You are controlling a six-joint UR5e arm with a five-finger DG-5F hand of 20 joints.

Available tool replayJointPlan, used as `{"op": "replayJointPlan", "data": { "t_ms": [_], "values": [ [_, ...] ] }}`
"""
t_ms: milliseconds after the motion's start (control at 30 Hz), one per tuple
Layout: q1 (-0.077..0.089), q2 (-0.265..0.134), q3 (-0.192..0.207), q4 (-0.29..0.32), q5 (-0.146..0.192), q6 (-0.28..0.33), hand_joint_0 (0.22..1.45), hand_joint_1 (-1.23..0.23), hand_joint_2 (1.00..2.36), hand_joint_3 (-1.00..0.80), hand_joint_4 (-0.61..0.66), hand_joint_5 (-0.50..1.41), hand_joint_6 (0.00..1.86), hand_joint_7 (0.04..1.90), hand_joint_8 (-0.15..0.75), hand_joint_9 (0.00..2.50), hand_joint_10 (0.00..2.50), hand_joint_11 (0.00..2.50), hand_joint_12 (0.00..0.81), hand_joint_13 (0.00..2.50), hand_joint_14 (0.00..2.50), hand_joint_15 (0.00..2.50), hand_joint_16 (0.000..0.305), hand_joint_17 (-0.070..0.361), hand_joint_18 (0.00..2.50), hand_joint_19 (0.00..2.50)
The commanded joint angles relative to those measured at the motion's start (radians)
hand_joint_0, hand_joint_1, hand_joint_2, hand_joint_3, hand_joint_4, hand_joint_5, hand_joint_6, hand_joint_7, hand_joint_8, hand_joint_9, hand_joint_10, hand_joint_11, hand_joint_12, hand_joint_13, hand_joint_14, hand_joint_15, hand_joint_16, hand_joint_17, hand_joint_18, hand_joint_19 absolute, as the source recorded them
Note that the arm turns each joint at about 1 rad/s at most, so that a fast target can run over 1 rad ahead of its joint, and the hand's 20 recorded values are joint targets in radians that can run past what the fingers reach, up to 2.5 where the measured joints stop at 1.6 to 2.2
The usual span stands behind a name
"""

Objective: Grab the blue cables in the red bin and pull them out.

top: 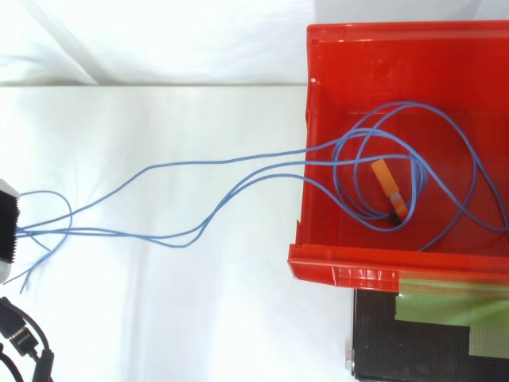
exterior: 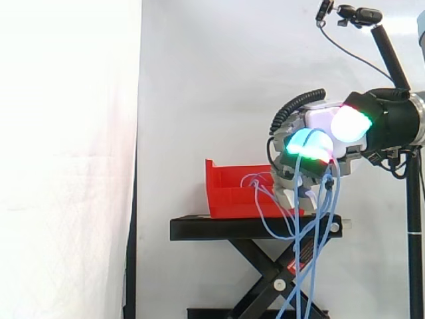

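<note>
The red bin (exterior: pixel 229 183) sits on the black stand (exterior: pixel 252 228). In the top view, blue cables (top: pixel 238 187) loop inside the bin (top: pixel 350 267) around an orange connector (top: pixel 388 185). From there they run over the bin's left wall to my hand (top: pixel 6 227) at the left edge. In the side view my hand (exterior: pixel 319 123) hangs just right of the bin and above its rim. Its fingers are curled round the blue cables (exterior: pixel 292 226). Loose lengths hang from the hand down past the stand.
A white curtain backs the scene. The black scissor stand (top: pixel 413 350) carries a strip of green tape (top: pixel 453 318) beside the bin. A camera on a black pole (exterior: pixel 358 14) stands at the upper right.
</note>
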Motion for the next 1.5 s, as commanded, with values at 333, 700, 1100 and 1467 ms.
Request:
{"op": "replayJointPlan", "data": {
  "t_ms": [333,700,1100,1467],
  "values": [
    [0.000,-0.001,0.000,0.000,0.000,0.000,0.68,-0.95,1.00,-1.00,0.23,0.97,0.09,0.83,0.244,0.91,0.03,0.86,0.353,0.78,0.03,0.69,0.055,0.123,0.74,0.99],
    [0.000,0.000,0.000,0.000,0.000,0.000,0.64,-0.90,1.00,-1.00,0.24,0.98,0.08,0.83,0.254,0.93,0.03,0.85,0.364,0.80,0.03,0.69,0.057,0.129,0.76,0.98],
    [0.000,0.000,0.000,0.000,0.000,0.000,0.65,-0.94,1.00,-1.00,0.24,0.99,0.11,0.83,0.245,0.95,0.03,0.85,0.360,0.80,0.02,0.69,0.056,0.126,0.76,0.97],
    [0.000,0.000,-0.001,0.000,0.000,0.001,0.69,-0.97,1.00,-1.00,0.22,1.00,0.14,0.83,0.238,0.96,0.03,0.87,0.349,0.80,0.03,0.69,0.054,0.121,0.75,0.98]
  ]
}}
